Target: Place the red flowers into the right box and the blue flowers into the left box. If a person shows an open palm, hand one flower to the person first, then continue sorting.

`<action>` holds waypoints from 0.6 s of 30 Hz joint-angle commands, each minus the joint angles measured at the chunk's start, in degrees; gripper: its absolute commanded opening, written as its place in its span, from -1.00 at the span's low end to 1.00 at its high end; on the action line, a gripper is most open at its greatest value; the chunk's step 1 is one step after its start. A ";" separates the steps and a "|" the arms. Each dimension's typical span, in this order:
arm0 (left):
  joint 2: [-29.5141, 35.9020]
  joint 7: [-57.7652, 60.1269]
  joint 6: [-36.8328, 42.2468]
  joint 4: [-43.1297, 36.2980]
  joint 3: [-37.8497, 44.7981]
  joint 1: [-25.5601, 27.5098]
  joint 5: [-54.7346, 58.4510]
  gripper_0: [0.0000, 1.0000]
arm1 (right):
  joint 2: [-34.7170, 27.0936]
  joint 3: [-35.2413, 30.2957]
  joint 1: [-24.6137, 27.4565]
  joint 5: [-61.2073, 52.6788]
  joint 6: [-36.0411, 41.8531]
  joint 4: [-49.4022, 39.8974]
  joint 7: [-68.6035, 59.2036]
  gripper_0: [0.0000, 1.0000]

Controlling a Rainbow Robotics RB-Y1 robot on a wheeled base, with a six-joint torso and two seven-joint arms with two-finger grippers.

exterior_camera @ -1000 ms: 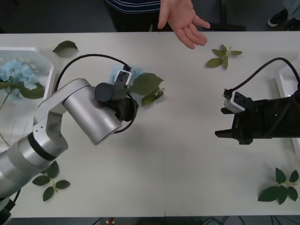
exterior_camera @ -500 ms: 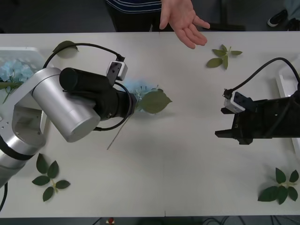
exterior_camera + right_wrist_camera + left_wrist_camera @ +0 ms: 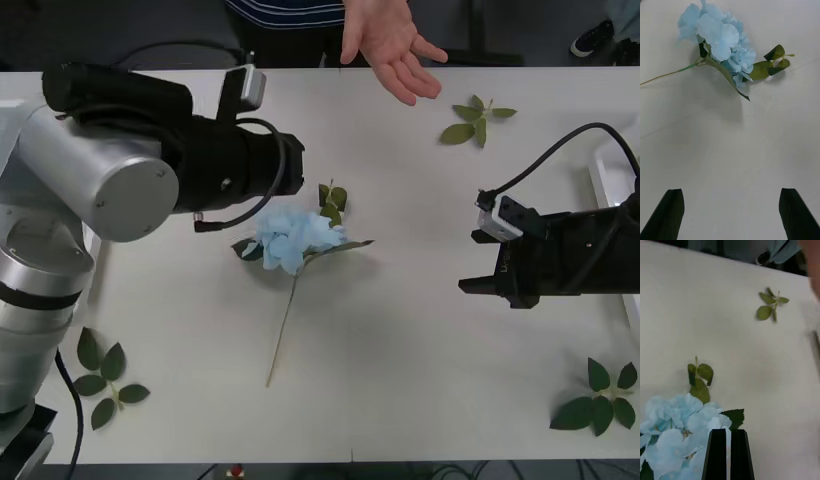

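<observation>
Blue flower point(image 3: 295, 238) unboxed on surface point(image 3: 400, 330); open palm point(image 3: 392, 45) unserved; left pincer point(image 3: 729, 453) pressed together, right pincer point(image 3: 730, 215) spread

Overhead front view, two near wrist views, all sharing the blue flower point(image 3: 292, 238)

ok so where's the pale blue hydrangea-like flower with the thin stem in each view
Front view: pale blue hydrangea-like flower lying mid-table, beside the left gripper.
Right wrist view: far from the open fingers, bloom ahead.
Left wrist view: mostly left of the closed fingers.
Shared landmark: small green leaf sprig touching the bloom.
</observation>
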 commanded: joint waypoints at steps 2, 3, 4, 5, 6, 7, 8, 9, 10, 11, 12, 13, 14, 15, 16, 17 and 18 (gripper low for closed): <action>-3.20 -11.19 -2.21 -2.70 4.58 -0.03 4.21 -0.94 | -0.77 -0.51 -0.45 -0.13 -0.06 -1.16 0.37 0.47; -3.47 -14.09 -3.17 -2.87 5.02 -0.11 5.00 -0.93 | -0.77 -0.51 -0.45 -0.13 -0.06 -1.16 0.37 0.47; -3.73 -16.64 -3.96 -2.87 5.37 -0.11 5.53 -0.93 | -0.77 -0.51 -0.45 -0.13 -0.06 -1.16 0.37 0.47; -3.82 -19.10 -5.63 -2.87 5.55 -0.11 6.23 -0.93 | -0.77 -0.51 -0.45 -0.13 -0.06 -1.16 0.37 0.47; -3.73 -20.16 -6.43 -2.87 5.46 -0.03 6.67 -0.93 | -0.77 -0.51 -0.45 -0.13 -0.06 -1.16 0.37 0.47; -3.73 -21.83 -7.74 -2.79 5.64 -0.11 7.90 -0.94 | -0.77 -0.51 -0.45 -0.13 -0.06 -1.16 0.37 0.46; -3.64 -23.15 -8.71 -2.79 5.64 -0.11 9.04 -0.93 | -0.77 -0.51 -0.45 -0.13 -0.06 -1.16 0.37 0.47; -3.56 -23.15 -8.80 -2.79 5.64 -0.11 9.66 -0.94 | -0.77 -0.51 -0.45 -0.13 -0.06 -1.16 0.37 0.46; -3.47 -23.24 -8.97 -2.79 5.99 -0.11 10.98 -0.93 | -0.77 -0.51 -0.45 -0.13 -0.06 -1.16 0.37 0.47; -3.20 -23.32 -8.71 -2.79 6.25 -0.11 12.03 -0.93 | -0.77 -0.51 -0.45 -0.13 -0.06 -1.16 0.37 0.47; -3.12 -23.32 -8.54 -2.79 6.25 -0.03 12.38 -0.93 | -0.77 -0.51 -0.45 -0.13 -0.06 -1.16 0.37 0.46; -2.85 -23.32 -7.83 -2.79 6.34 -0.03 12.91 -0.91 | -0.77 -0.51 -0.45 -0.13 -0.06 -1.16 0.37 0.47; -2.68 -23.32 -6.69 -2.79 6.43 -0.03 12.91 -0.87 | -0.77 -0.51 -0.45 -0.13 -0.06 -1.16 0.37 0.47; -2.59 -23.32 -6.25 -2.79 6.43 -0.03 12.82 -0.84 | -0.77 -0.51 -0.45 -0.13 -0.06 -1.16 0.37 0.46; -2.41 -23.50 -5.02 -2.79 6.43 -0.03 12.65 -0.68 | -0.77 -0.51 -0.45 -0.13 -0.06 -1.16 0.37 0.47; -2.15 -23.50 -3.96 -2.79 6.43 -0.03 12.38 -0.55 | -0.77 -0.51 -0.45 -0.13 -0.06 -1.16 0.37 0.47; -2.24 -23.50 -3.44 -2.79 6.52 -0.03 12.29 -0.49 | -0.77 -0.51 -0.45 -0.13 -0.06 -1.16 0.37 0.47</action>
